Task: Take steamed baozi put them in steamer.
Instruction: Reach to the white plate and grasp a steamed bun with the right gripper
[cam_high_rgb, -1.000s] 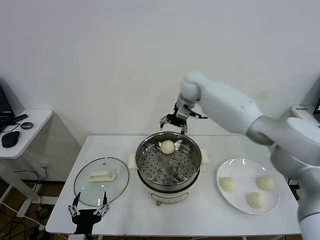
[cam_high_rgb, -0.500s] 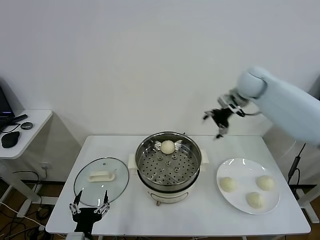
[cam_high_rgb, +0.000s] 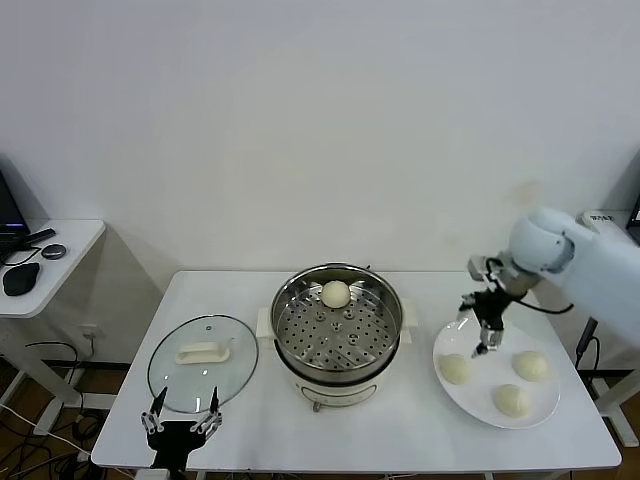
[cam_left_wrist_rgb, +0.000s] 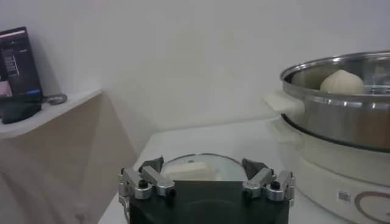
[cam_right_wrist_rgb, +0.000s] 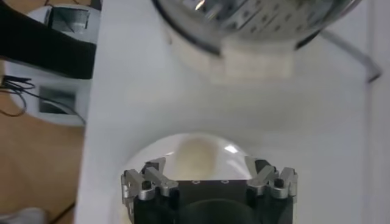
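Observation:
The steamer (cam_high_rgb: 335, 330) stands mid-table with one baozi (cam_high_rgb: 336, 293) on the far side of its perforated tray. Three more baozi (cam_high_rgb: 456, 368) (cam_high_rgb: 530, 365) (cam_high_rgb: 511, 400) lie on the white plate (cam_high_rgb: 484, 388) at the right. My right gripper (cam_high_rgb: 480, 335) is open and empty, hanging well above the plate's left side, over the left baozi. In the right wrist view this baozi (cam_right_wrist_rgb: 198, 152) shows between the spread fingers of the right gripper (cam_right_wrist_rgb: 205, 165). My left gripper (cam_high_rgb: 182, 420) is open and parked at the front edge. The steamer (cam_left_wrist_rgb: 341, 115) and its baozi (cam_left_wrist_rgb: 342, 81) show in the left wrist view.
A round glass lid (cam_high_rgb: 203, 362) with a white handle lies left of the steamer, just beyond the left gripper (cam_left_wrist_rgb: 206, 175). A small side table (cam_high_rgb: 40, 265) with dark items stands far left. A white wall is behind the table.
My right gripper has left the far side of the steamer, swung right and come down over the plate's left baozi. The baozi in the steamer and my left arm have not moved.

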